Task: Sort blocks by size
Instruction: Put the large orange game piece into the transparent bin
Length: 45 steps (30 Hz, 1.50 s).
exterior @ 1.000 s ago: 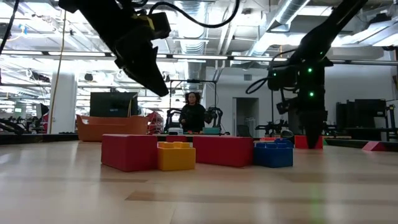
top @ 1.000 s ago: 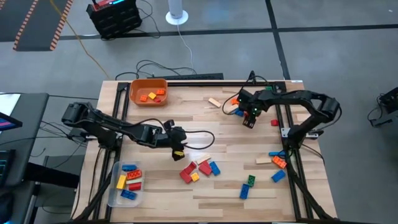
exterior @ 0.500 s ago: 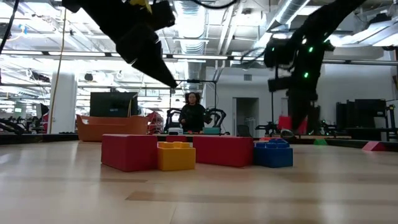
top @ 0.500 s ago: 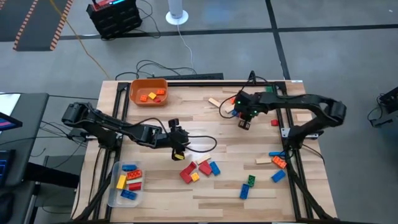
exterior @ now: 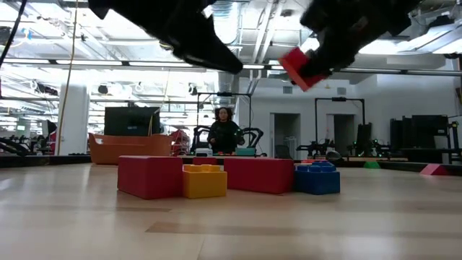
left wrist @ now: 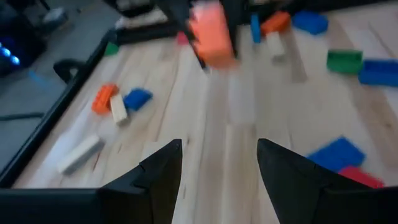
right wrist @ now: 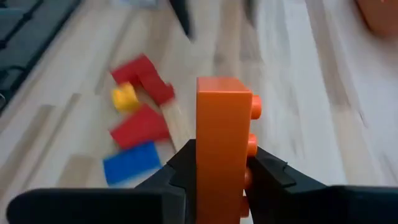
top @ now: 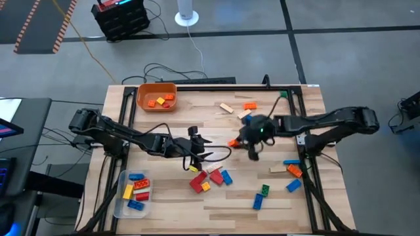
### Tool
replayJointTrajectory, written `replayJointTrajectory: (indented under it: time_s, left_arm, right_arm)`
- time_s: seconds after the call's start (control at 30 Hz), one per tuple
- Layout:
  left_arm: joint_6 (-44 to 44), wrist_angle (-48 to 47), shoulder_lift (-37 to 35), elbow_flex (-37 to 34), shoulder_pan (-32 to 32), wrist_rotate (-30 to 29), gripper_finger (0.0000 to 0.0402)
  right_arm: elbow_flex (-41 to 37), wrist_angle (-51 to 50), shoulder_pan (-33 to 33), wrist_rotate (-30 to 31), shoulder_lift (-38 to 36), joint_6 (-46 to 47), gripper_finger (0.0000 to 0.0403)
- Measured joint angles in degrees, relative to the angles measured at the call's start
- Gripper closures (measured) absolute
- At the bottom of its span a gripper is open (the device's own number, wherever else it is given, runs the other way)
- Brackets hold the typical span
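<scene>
Since a second ago my right gripper [top: 252, 148] has left the far side of the table [top: 308, 196] and come toward the middle, lifting an orange block [right wrist: 222, 149] pinched between its fingers, well above the wood. My left gripper [left wrist: 219, 163] hangs with fingers apart and empty, just beside the red, yellow and blue blocks [top: 210, 178] in the middle.

No readable text or labels.
</scene>
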Motion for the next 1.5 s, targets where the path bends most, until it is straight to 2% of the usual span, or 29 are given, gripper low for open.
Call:
replayJointTrajectory:
  time_s: [0.13, 0.3, 0.57, 0.7, 0.97, 1.1, 1.27, 1.37, 1.43, 1.5]
  left_arm:
    - [2.7, 5.9, 1.0, 0.0, -0.2, 1.4, 0.0198]
    - [4.1, 10.0, 1.0, 0.1, -0.1, 1.3, 0.0198]
    - [0.0, 10.4, 1.8, 0.1, 0.7, 1.3, 0.0197]
    - [-0.6, 10.8, 1.8, 0.1, 1.2, 1.4, 0.0184]
    - [1.4, 9.5, 1.8, 0.1, 1.4, 1.4, 0.0166]
    - [1.3, 9.7, 1.8, 0.1, 1.4, 1.3, 0.0190]
    - [1.3, 9.8, 1.8, 0.1, 1.4, 1.7, 0.0269]
    - [1.0, 9.3, 1.8, 0.1, 1.4, 1.7, 0.0318]
    - [-0.2, 6.7, 1.3, 0.1, 1.4, 2.5, 0.0318]
    - [-3.5, 0.1, -0.3, 0.8, 1.3, 3.8, 0.0318]
  right_arm:
    - [0.0, 6.4, 3.3, 2.7, 3.4, -0.4, 0.0281]
    - [0.0, 10.3, 3.9, 4.1, 6.4, -0.5, 0.0281]
    - [0.1, 16.9, 3.9, 5.5, 10.1, -1.1, 0.0281]
    - [0.1, 19.8, 3.9, 5.5, 11.9, -1.8, 0.0281]
    - [2.3, 19.8, 4.0, 5.5, 11.8, -2.6, 0.0280]
    - [2.7, 19.9, 4.2, 5.5, 11.9, -2.6, 0.0280]
    - [2.7, 21.0, 4.6, 5.6, 11.9, -2.6, 0.0266]
    - [2.7, 21.1, 4.6, 5.8, 11.9, -3.5, 0.0236]
    - [2.7, 20.0, 4.7, 5.7, 11.6, -3.4, 0.0208]
    - [2.7, 17.1, 4.7, 5.4, 10.8, -2.3, 0.0180]
